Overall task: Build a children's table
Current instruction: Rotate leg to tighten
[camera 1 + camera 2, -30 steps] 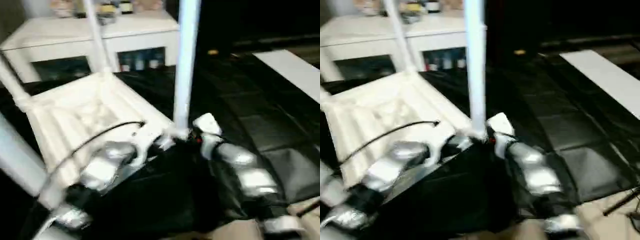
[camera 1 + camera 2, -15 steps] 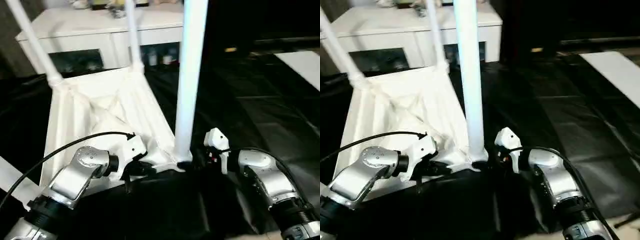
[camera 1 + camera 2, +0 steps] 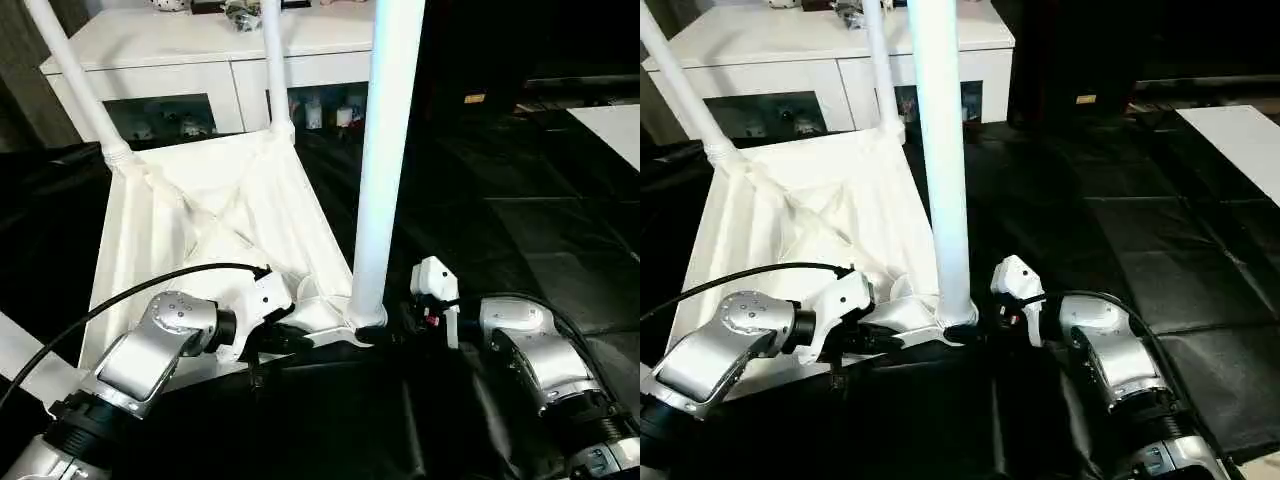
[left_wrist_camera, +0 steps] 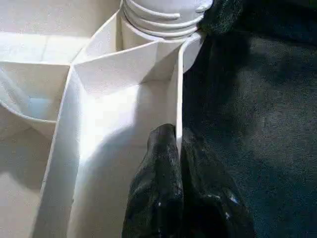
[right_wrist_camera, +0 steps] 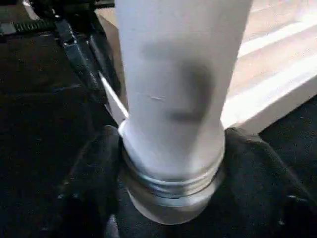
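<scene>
- left wrist view gives the close detail: the two black fingers (image 4: 168, 193) of the left gripper (image 3: 268, 340) pressed together on the thin rim wall of the children's table (image 3: 220, 215), one finger either side of it, just short of the corner socket.
- right wrist view gives what the head views do not: the near leg (image 5: 173, 89) seen along its length, its grey threaded end seated at the corner, with the right gripper (image 5: 171, 198) set around its base, a black finger (image 5: 89, 183) on each side; jaws stand fairly wide apart, about the leg's width; actual contact cannot be told.
- head views give the layout: table lies upside down on black sheeting (image 3: 520, 230), ribbed underside up, in front of a white cabinet (image 3: 200, 50) with glass doors.
- table is all white; near leg (image 3: 385, 160) stands upright at the near right corner; two more legs (image 3: 70, 80) (image 3: 273, 60) rise at the far corners.
- left silver forearm (image 3: 150, 350) reaches in from lower left, cable arching over it; right silver forearm (image 3: 535, 360) from lower right, wrist turned inward toward the leg's base.
</scene>
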Controlling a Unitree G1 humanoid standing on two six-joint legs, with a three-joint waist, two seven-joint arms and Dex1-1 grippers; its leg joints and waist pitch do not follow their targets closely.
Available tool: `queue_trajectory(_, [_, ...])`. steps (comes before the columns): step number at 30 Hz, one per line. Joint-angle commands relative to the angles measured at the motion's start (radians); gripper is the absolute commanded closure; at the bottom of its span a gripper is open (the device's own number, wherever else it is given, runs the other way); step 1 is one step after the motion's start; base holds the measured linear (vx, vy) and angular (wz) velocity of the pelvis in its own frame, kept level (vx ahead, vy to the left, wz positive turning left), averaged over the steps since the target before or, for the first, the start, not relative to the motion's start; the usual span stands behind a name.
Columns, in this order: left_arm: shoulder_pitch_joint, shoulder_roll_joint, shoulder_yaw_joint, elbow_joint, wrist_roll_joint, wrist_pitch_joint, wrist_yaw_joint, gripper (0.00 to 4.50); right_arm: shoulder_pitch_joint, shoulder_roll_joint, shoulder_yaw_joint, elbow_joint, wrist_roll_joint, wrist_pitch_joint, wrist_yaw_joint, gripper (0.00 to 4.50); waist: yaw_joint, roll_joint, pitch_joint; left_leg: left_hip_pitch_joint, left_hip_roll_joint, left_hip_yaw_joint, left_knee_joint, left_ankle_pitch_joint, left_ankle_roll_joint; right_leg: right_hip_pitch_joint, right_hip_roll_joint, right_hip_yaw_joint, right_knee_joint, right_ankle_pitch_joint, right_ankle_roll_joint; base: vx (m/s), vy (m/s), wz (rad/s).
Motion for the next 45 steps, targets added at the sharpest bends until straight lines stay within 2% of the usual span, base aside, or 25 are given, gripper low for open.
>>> queue_trajectory(1, [0.003, -0.004, -0.015, -0.041, -0.036, 0.001, -0.049, 4.50, -0.014, 0.002, -0.012, -0.015, 0.032, 0.002, 0.009, 1.62, 0.000, -0.015, -0.067, 0.018, 0.039, -0.006, -0.075, -0.214, 0.079, 0.048, -0.039, 0.029, -0.047, -0.198, -0.260, 0.000, 0.000, 0.00])
queue_trajectory(9, [0.009, -0.007, -0.022, -0.044, -0.031, 0.004, -0.043, 4.50, -0.019, 0.010, -0.019, 0.005, 0.027, -0.005, 0.006, 1.80, 0.001, -0.017, -0.068, 0.017, 0.037, -0.006, -0.072, -0.204, 0.081, 0.048, -0.040, 0.029, -0.046, -0.207, -0.257, 0.000, 0.000, 0.00])
queue_trajectory(13, [-0.013, -0.058, -0.029, 0.015, 0.016, 0.004, 0.041, 4.50, -0.042, 0.052, -0.034, 0.073, -0.027, -0.023, -0.134, 1.80, -0.002, -0.016, -0.067, 0.016, 0.036, -0.006, -0.071, -0.210, 0.074, 0.045, -0.040, 0.029, -0.049, -0.223, -0.255, 0.000, 0.000, 0.00])
queue_trajectory(14, [-0.025, -0.084, -0.026, 0.045, 0.033, 0.004, 0.081, 4.50, -0.047, 0.067, -0.037, 0.088, -0.042, -0.019, -0.180, 1.80, -0.006, -0.018, -0.065, 0.017, 0.034, -0.006, -0.074, -0.239, 0.053, 0.046, -0.039, 0.029, -0.055, -0.266, -0.243, 0.000, 0.000, 0.00])
queue_trajectory(16, [-0.047, -0.135, -0.022, 0.096, 0.056, 0.008, 0.153, 4.50, -0.048, 0.098, -0.042, 0.102, -0.061, -0.004, -0.260, 1.80, -0.007, -0.019, -0.066, 0.016, 0.034, -0.009, -0.075, -0.249, 0.044, 0.049, -0.041, 0.028, -0.054, -0.283, -0.234, 0.000, 0.000, 0.00])
queue_trajectory(17, [-0.057, -0.158, -0.020, 0.118, 0.063, 0.015, 0.183, 4.50, -0.046, 0.113, -0.042, 0.104, -0.069, 0.005, -0.294, 1.80, -0.008, -0.019, -0.063, 0.021, 0.033, -0.006, -0.075, -0.272, 0.035, 0.042, -0.040, 0.030, -0.063, -0.322, -0.217, 0.000, 0.000, 0.00])
queue_trajectory(21, [-0.101, -0.259, 0.000, 0.201, 0.083, 0.070, 0.312, 4.50, -0.038, 0.209, -0.063, 0.103, -0.105, 0.078, -0.516, 1.81, -0.011, -0.019, -0.061, 0.020, 0.030, -0.009, -0.078, -0.300, 0.020, 0.040, -0.039, 0.029, -0.069, -0.377, -0.191, 0.000, 0.000, 0.00])
queue_trajectory(22, [-0.123, -0.297, 0.007, 0.242, 0.098, 0.089, 0.367, 4.50, -0.039, 0.262, -0.082, 0.106, -0.131, 0.114, -0.655, 1.81, -0.014, -0.013, -0.060, 0.019, 0.028, -0.012, -0.081, -0.316, 0.005, 0.039, -0.038, 0.027, -0.071, -0.398, -0.178, 0.000, 0.000, 0.00])
queue_trajectory(24, [-0.136, -0.317, 0.011, 0.271, 0.115, 0.090, 0.400, 4.50, -0.048, 0.302, -0.107, 0.119, -0.142, 0.135, -0.763, 1.81, -0.018, -0.011, -0.058, 0.022, 0.027, -0.016, -0.085, -0.358, -0.008, 0.038, -0.039, 0.023, -0.077, -0.449, -0.157, 0.000, 0.000, 0.00])
queue_trajectory(25, [-0.137, -0.318, 0.011, 0.273, 0.116, 0.090, 0.402, 4.50, -0.048, 0.305, -0.108, 0.121, -0.142, 0.136, -0.769, 1.81, -0.022, -0.014, -0.056, 0.021, 0.025, -0.016, -0.085, -0.373, -0.010, 0.035, -0.038, 0.022, -0.081, -0.470, -0.147, 0.000, 0.000, 0.00])
queue_trajectory(26, [-0.150, -0.337, 0.018, 0.305, 0.132, 0.078, 0.432, 4.50, -0.059, 0.351, -0.130, 0.135, -0.142, 0.143, -0.846, 1.81, -0.024, -0.009, -0.056, 0.028, 0.025, -0.019, -0.084, -0.406, -0.014, 0.032, -0.040, 0.022, -0.086, -0.510, -0.133, 0.000, 0.000, 0.00])
queue_trajectory(27, [-0.150, -0.337, 0.018, 0.305, 0.132, 0.078, 0.432, 4.50, -0.059, 0.351, -0.130, 0.135, -0.142, 0.143, -0.846, 1.81, -0.027, -0.009, -0.054, 0.029, 0.023, -0.018, -0.085, -0.421, -0.014, 0.028, -0.039, 0.021, -0.092, -0.531, -0.125, 0.000, 0.000, 0.00])
queue_trajectory(28, [-0.158, -0.345, 0.020, 0.322, 0.143, 0.069, 0.452, 4.50, -0.069, 0.348, -0.083, 0.141, -0.196, 0.114, -0.843, 1.81, -0.034, -0.007, -0.052, 0.031, 0.022, -0.023, -0.086, -0.457, -0.020, 0.027, -0.039, 0.015, -0.097, -0.572, -0.109, 0.000, 0.000, 0.00])
queue_trajectory(29, [-0.162, -0.344, 0.018, 0.327, 0.148, 0.065, 0.452, 4.50, -0.071, 0.355, -0.077, 0.140, -0.184, 0.085, -0.811, 1.81, -0.040, 0.001, -0.051, 0.033, 0.022, -0.027, -0.087, -0.493, -0.025, 0.028, -0.038, 0.009, -0.101, -0.600, -0.092, 0.000, 0.000, 0.00])
queue_trajectory(30, [-0.164, -0.344, 0.016, 0.329, 0.150, 0.063, 0.449, 4.50, -0.067, 0.370, -0.093, 0.127, -0.148, 0.067, -0.783, 1.81, -0.045, -0.001, -0.051, 0.038, 0.022, -0.029, -0.087, -0.517, -0.019, 0.026, -0.040, 0.004, -0.110, -0.611, -0.082, 0.000, 0.000, 0.00])
queue_trajectory(31, [-0.165, -0.344, 0.016, 0.330, 0.150, 0.063, 0.450, 4.50, -0.066, 0.372, -0.096, 0.125, -0.143, 0.067, -0.781, 1.81, -0.044, 0.000, -0.051, 0.037, 0.022, -0.030, -0.087, -0.520, -0.017, 0.027, -0.040, 0.003, -0.111, -0.611, -0.080, 0.000, 0.000, 0.00])
queue_trajectory(32, [-0.164, -0.342, 0.014, 0.327, 0.146, 0.065, 0.439, 4.50, -0.058, 0.369, -0.100, 0.102, -0.132, 0.060, -0.765, 1.25, -0.045, 0.000, -0.050, 0.035, 0.024, -0.031, -0.090, -0.525, -0.014, 0.027, -0.041, 0.001, -0.112, -0.605, -0.078, 0.000, 0.000, 0.00])
queue_trajectory(34, [-0.162, -0.337, 0.009, 0.318, 0.143, 0.067, 0.425, 4.50, -0.049, 0.362, -0.097, 0.078, -0.123, 0.063, -0.738, 1.11, -0.044, 0.004, -0.052, 0.035, 0.025, -0.031, -0.091, -0.524, -0.013, 0.026, -0.041, 0.003, -0.111, -0.588, -0.084, 0.000, 0.000, 0.00])
queue_trajectory(35, [-0.156, -0.327, 0.005, 0.303, 0.137, 0.067, 0.404, 4.50, -0.041, 0.351, -0.103, 0.051, -0.108, 0.071, -0.718, 1.05, -0.044, 0.004, -0.052, 0.032, 0.026, -0.031, -0.093, -0.522, -0.010, 0.029, -0.041, 0.004, -0.109, -0.567, -0.090, 0.000, 0.000, 0.00])
queue_trajectory(36, [-0.151, -0.319, 0.002, 0.292, 0.132, 0.069, 0.387, 4.50, -0.037, 0.336, -0.097, 0.038, -0.101, 0.072, -0.687, 0.76, -0.044, 0.006, -0.053, 0.027, 0.027, -0.033, -0.096, -0.514, -0.010, 0.033, -0.042, 0.006, -0.103, -0.539, -0.098, 0.000, 0.000, 0.00])
queue_trajectory(37, [-0.148, -0.315, 0.001, 0.288, 0.131, 0.068, 0.376, 4.50, -0.036, 0.326, -0.092, 0.033, -0.099, 0.070, -0.667, 0.76, -0.045, 0.005, -0.054, 0.024, 0.028, -0.033, -0.098, -0.510, -0.009, 0.036, -0.042, 0.006, -0.101, -0.522, -0.103, 0.000, 0.000, 0.00])
queue_trajectory(40, [-0.135, -0.292, -0.008, 0.260, 0.125, 0.066, 0.335, 4.50, -0.028, 0.279, -0.079, 0.012, -0.085, 0.076, -0.577, 0.63, -0.043, 0.006, -0.059, 0.022, 0.031, -0.026, -0.096, -0.463, 0.002, 0.037, -0.041, 0.014, -0.090, -0.404, -0.151, 0.000, 0.000, 0.00])
queue_trajectory(41, [-0.125, -0.272, -0.017, 0.238, 0.120, 0.057, 0.303, 4.50, -0.020, 0.240, -0.067, -0.004, -0.080, 0.074, -0.511, 0.63, -0.039, 0.005, -0.063, 0.021, 0.032, -0.026, -0.095, -0.439, 0.009, 0.044, -0.042, 0.014, -0.085, -0.364, -0.166, 0.000, 0.000, 0.00])
queue_trajectory(44, [-0.083, -0.178, -0.042, 0.142, 0.086, 0.021, 0.162, 4.50, 0.008, 0.097, -0.033, -0.052, -0.065, 0.021, -0.291, 0.63, -0.027, 0.003, -0.068, 0.018, 0.035, -0.016, -0.086, -0.360, 0.046, 0.047, -0.043, 0.021, -0.071, -0.259, -0.214, 0.035, -0.006, 0.03])
queue_trajectory(45, [-0.076, -0.162, -0.044, 0.125, 0.078, 0.020, 0.140, 4.50, 0.010, 0.080, -0.032, -0.055, -0.063, 0.013, -0.269, 0.63, -0.025, 0.002, -0.068, 0.019, 0.035, -0.014, -0.084, -0.348, 0.054, 0.046, -0.044, 0.021, -0.072, -0.254, -0.219, 0.060, -0.019, 0.08])
